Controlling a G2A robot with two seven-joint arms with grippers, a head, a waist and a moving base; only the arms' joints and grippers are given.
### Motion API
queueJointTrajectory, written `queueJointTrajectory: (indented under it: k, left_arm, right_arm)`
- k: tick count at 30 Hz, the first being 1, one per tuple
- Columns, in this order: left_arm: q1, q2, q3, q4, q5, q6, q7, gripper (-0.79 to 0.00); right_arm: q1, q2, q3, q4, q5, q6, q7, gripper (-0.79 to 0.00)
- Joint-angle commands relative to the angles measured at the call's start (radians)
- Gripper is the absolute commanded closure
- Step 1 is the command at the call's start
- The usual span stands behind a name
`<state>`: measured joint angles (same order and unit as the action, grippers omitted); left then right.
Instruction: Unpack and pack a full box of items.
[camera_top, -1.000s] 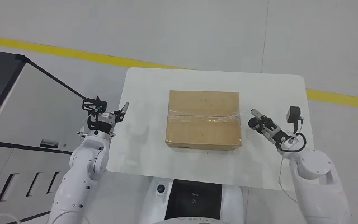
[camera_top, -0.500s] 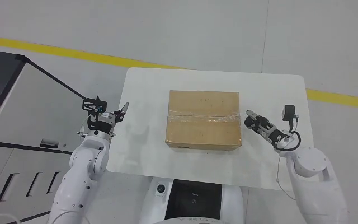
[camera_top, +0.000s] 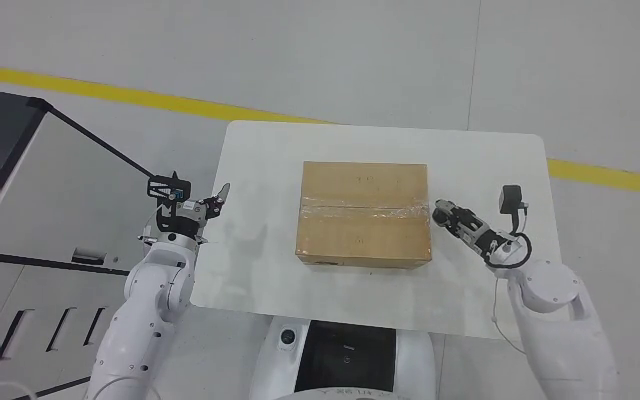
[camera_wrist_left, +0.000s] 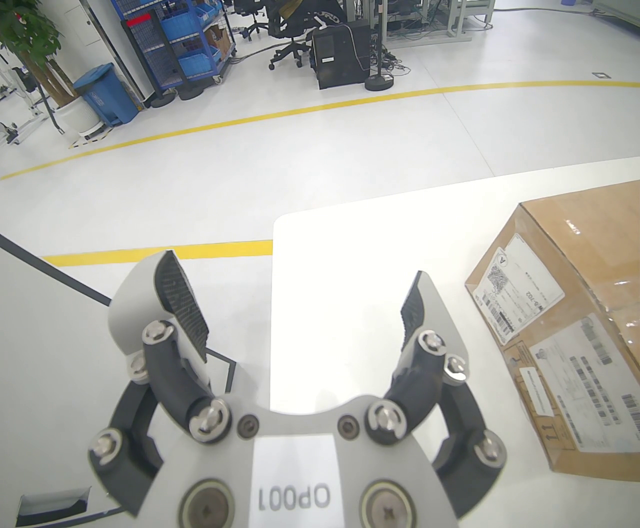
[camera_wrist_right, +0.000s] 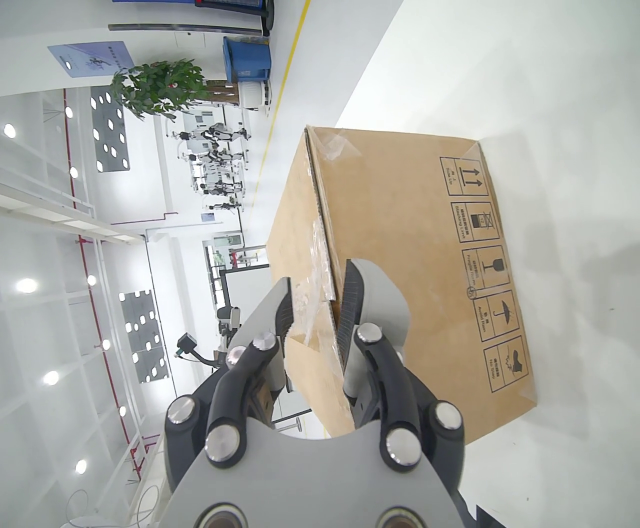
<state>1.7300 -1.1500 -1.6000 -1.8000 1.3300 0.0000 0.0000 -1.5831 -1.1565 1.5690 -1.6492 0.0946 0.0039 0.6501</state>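
A closed cardboard box with clear tape along its top seam sits in the middle of the white table. My right gripper is at the box's right side. In the right wrist view the right gripper is narrowly open, and its fingers straddle the box at its upper edge, where the tape ends. My left gripper hovers at the table's left edge, well apart from the box. The left wrist view shows the left gripper wide open and holding nothing, with the labelled side of the box beyond it.
Bare table surface lies behind the box and to both sides of it. A dark panel with a black bar stands off the table to the left. A yellow floor line runs behind the table.
My right gripper has moved left across the table and now reaches the box's right edge. The left arm and the box have not moved.
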Motion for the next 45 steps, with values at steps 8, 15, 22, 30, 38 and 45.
queueJointTrajectory:
  k: [8, 15, 22, 30, 38, 45]
  left_arm:
    - [0.000, 0.000, 0.000, 0.000, 0.000, 0.000, 0.000, -0.785]
    - [0.000, 0.000, 0.000, 0.000, 0.000, 0.000, 0.000, -0.785]
    - [0.000, 0.000, 0.000, 0.000, 0.000, 0.000, 0.000, -0.785]
    - [0.000, 0.000, 0.000, 0.000, 0.000, 0.000, 0.000, -0.785]
    - [0.000, 0.000, 0.000, 0.000, 0.000, 0.000, 0.000, -0.785]
    - [0.000, 0.000, 0.000, 0.000, 0.000, 0.000, 0.000, -0.785]
  right_arm:
    - [0.003, 0.002, -0.004, -0.030, 0.002, -0.011, -0.010, 0.000]
    - [0.042, 0.004, -0.035, -0.136, 0.022, 0.004, 0.040, 0.000]
    - [0.112, -0.001, -0.118, -0.225, 0.050, 0.025, 0.069, 0.000]
    - [0.133, -0.004, -0.151, -0.234, 0.071, 0.047, 0.075, 0.000]
    - [0.133, -0.004, -0.151, -0.234, 0.071, 0.047, 0.075, 0.000]
    - [0.173, -0.008, -0.211, -0.282, 0.071, 0.048, 0.094, 0.000]
